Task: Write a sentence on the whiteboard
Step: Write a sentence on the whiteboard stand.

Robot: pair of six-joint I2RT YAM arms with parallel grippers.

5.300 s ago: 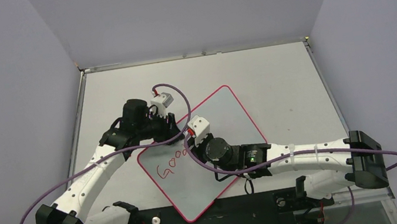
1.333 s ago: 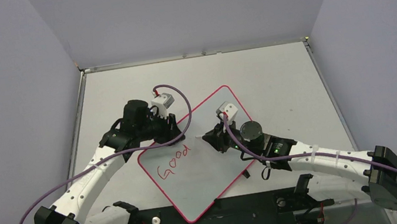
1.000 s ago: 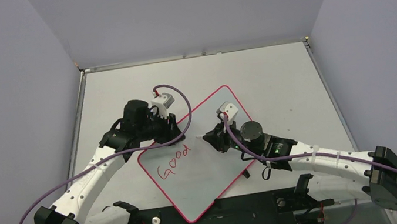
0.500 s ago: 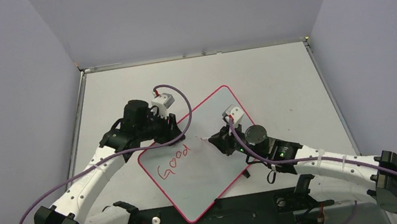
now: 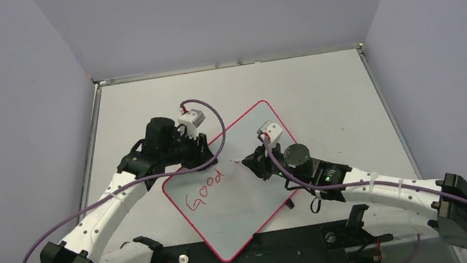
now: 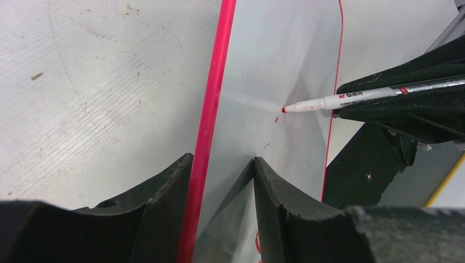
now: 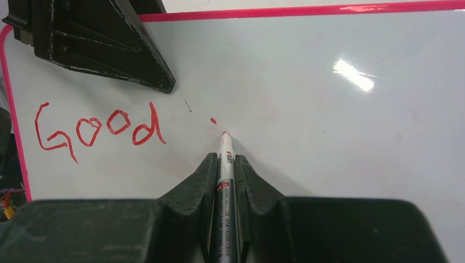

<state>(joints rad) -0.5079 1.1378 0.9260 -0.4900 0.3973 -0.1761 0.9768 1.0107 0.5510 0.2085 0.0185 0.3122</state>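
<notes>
Whiteboard [image 5: 246, 212] lies skewed on the surface [image 5: 322, 90] betw. the two arms, w/ the sentence [image 7: 98, 130] reading only "Good" in red near its left end. R gripper [image 7: 225, 160] is clamped on a marker [image 7: 225, 147], tip down at the board just beside a small red dot [image 7: 213, 121]. Farther back, L gripper [image 6: 222, 161] has jaws apart, straddling the board's pink frame [image 6: 213, 109].

pale lilac walls [image 5: 212, 9] around grey tabletop [image 5: 329, 86]
</notes>
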